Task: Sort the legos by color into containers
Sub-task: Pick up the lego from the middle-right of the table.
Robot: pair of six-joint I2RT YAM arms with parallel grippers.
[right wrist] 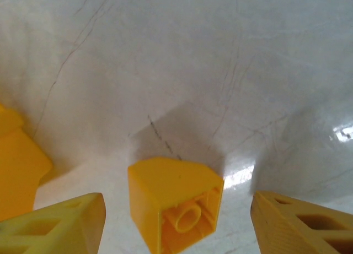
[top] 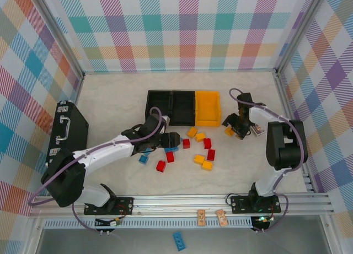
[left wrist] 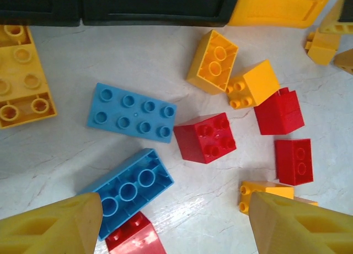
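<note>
Right now both arms look to be at the pick-up step. The left end effector stands with its jaws well apart and nothing clamped. An upturned blue brick lies between them, close against the left finger, with a red brick touching its near end. The right end effector is spread the same way. A yellow brick lies on its side between the fingers with bare desk showing on both flanks, so it is framed but not gripped.

Next, I judge, each arm has to close squarely on its one brick and lift. The left would do well to centre on the blue brick first, or the red neighbour may get pinched along with it. Blue would then go to one of the black bins and yellow to the yellow bin.

The overhead view adds the layout. Two black bins and the yellow bin sit side by side at the far middle of the desk. The loose bricks lie scattered between the arms, and none is visibly sorted. A black case sits at the left, and a stray blue brick lies past the near rail. The wrist views add what the arms cover from above: how each brick sits between the fingers.
</note>
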